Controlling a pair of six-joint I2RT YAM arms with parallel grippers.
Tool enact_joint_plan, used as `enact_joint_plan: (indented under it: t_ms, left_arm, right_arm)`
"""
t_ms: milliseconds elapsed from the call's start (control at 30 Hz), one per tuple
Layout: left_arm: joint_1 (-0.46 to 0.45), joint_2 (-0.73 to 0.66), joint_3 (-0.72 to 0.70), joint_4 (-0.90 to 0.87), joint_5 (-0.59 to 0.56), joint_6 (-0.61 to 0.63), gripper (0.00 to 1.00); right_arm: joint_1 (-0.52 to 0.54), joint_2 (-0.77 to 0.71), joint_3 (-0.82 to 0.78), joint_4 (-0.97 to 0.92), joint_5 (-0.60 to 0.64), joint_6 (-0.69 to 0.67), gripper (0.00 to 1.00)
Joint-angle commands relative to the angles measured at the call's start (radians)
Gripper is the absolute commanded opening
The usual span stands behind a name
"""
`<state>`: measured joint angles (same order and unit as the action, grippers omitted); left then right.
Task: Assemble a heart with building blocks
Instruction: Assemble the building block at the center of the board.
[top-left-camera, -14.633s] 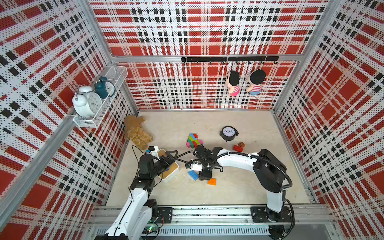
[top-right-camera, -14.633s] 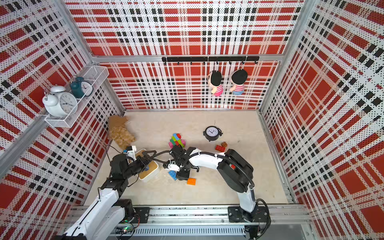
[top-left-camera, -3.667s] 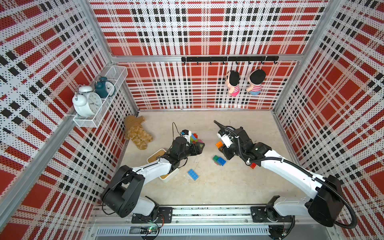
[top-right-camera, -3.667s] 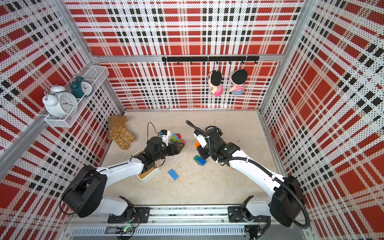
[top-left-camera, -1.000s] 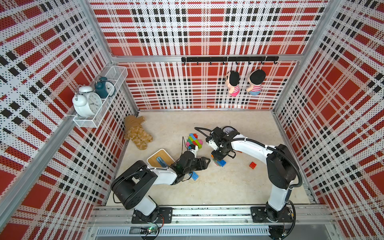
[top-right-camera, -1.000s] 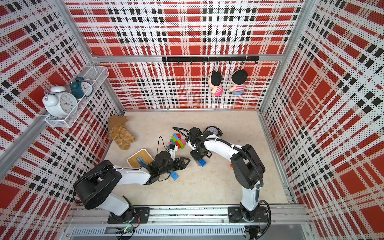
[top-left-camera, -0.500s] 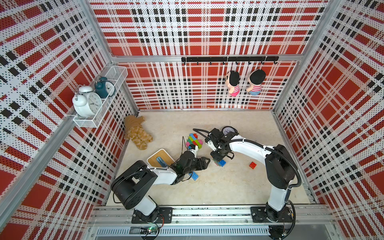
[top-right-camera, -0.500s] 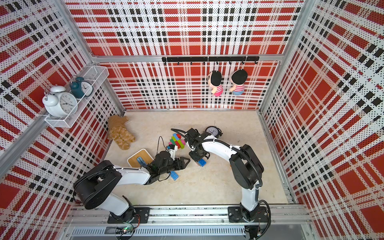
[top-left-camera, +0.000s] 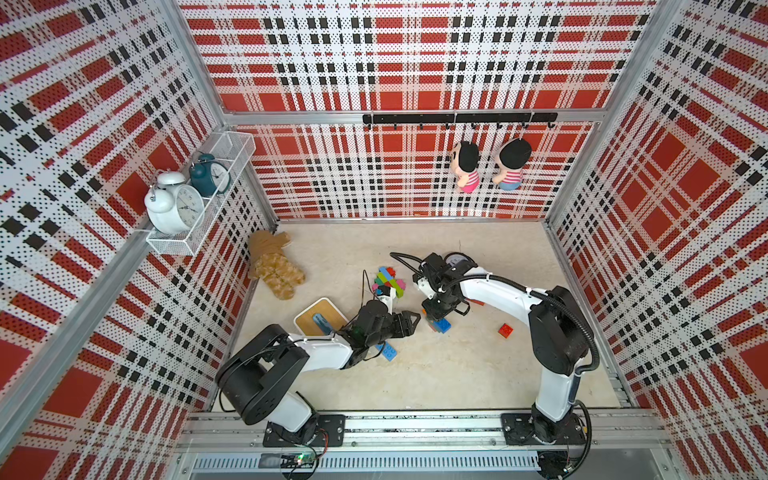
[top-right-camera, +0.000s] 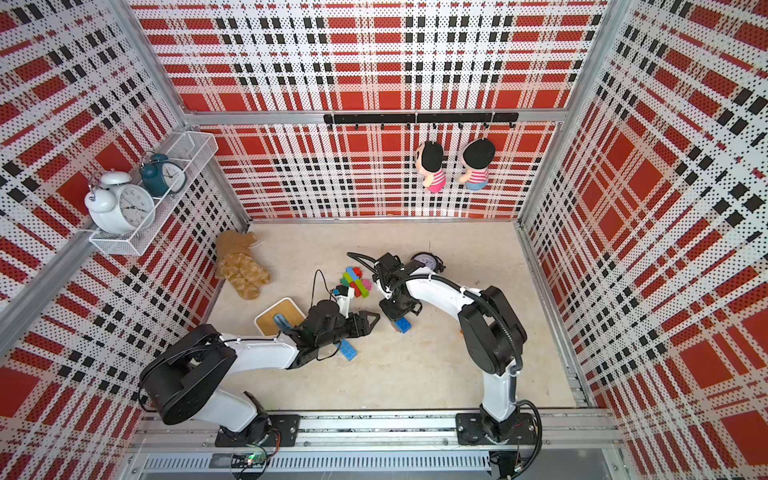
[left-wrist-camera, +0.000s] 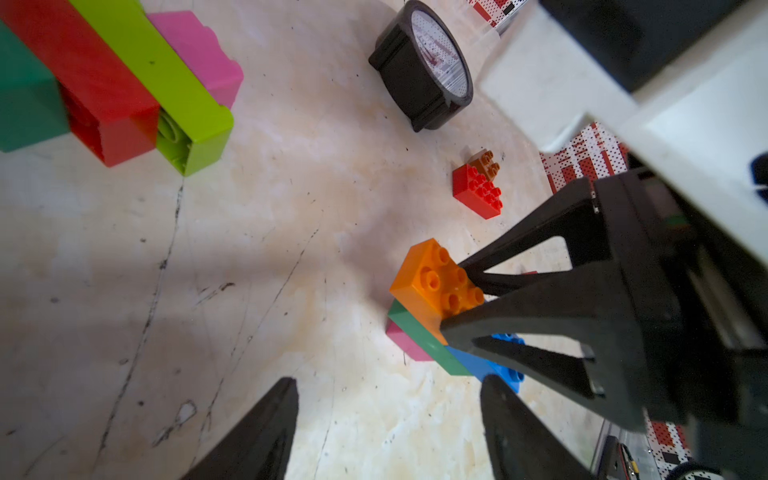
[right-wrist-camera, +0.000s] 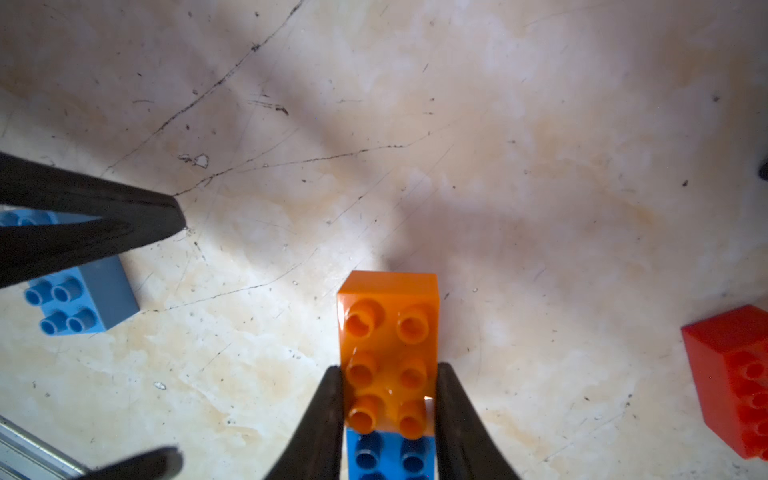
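Right pincer tight on the orange block; left pincer spread, near it.

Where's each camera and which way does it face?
Top views: high in front, looking down at the table; left arm with left tool, right arm with right tool.
Left wrist: on left arm, low, facing across the table; own open jaws, right tool clamping the orange block.
Right wrist: looks down on that block between its jaws.
Shared: both wrists see that block, both tools.
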<state>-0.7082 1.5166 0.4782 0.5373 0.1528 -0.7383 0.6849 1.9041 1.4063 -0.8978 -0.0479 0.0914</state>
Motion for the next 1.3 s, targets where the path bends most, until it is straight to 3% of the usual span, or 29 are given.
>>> enact_joint_plan:
  t_ms: [0,133,300,800,967,1100,1167,1267]
  left_arm:
    - [0.004,-0.027,0.003,-0.011,-0.015,0.016,0.73]
    - [0.004,-0.027,0.006,-0.012,-0.015,0.017,0.73]
    - [0.004,-0.035,0.006,-0.021,-0.021,0.018,0.73]
    - [0.004,-0.045,0.015,-0.04,-0.032,0.027,0.73]
    - [0.005,-0.063,0.022,-0.059,-0.041,0.033,0.74]
    - [0.009,-0.098,0.022,-0.079,-0.06,0.034,0.75]
    - [0.014,-0.113,0.022,-0.09,-0.068,0.036,0.76]
    - [0.022,-0.128,0.032,-0.107,-0.071,0.048,0.77]
  right_arm:
    - [0.001,0.116,-0.106,-0.138,0.092,0.009,0.0]
    - [0.001,0.109,-0.11,-0.128,0.057,0.013,0.0]
    - [0.026,0.133,-0.085,-0.168,0.158,0.033,0.0]
    - [0.029,0.069,-0.062,-0.112,0.118,0.063,0.0]
    - [0.024,0.017,-0.019,-0.068,0.077,0.074,0.43]
    - [0.022,-0.04,0.008,-0.011,0.04,0.082,0.66]
    - [0.019,-0.074,0.011,0.014,0.023,0.081,0.72]
    - [0.003,-0.147,-0.014,0.065,0.011,0.087,0.72]
